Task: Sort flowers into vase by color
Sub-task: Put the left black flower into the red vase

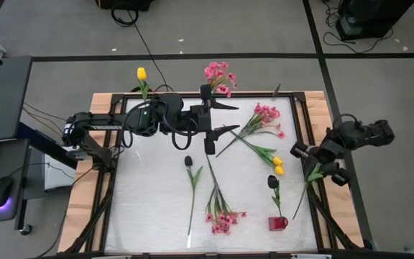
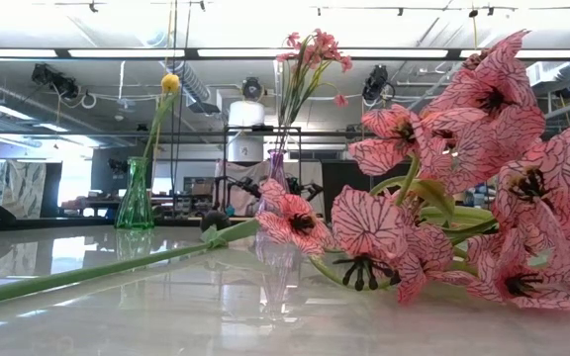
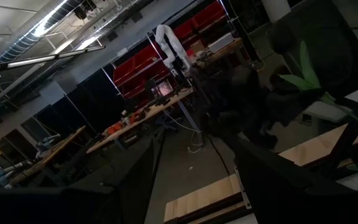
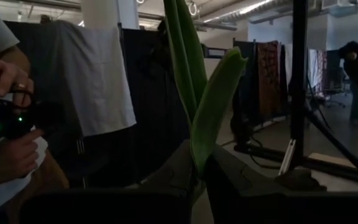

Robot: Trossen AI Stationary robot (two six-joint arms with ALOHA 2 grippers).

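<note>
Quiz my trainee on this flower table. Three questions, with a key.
1. True or false: a yellow tulip stands in the green vase.
2. What colour are the flowers in the clear vase? A yellow, B pink, C dark red.
3. Which gripper pinches a green leaf?
Key: 1 true; 2 B; 3 the right gripper.
</note>
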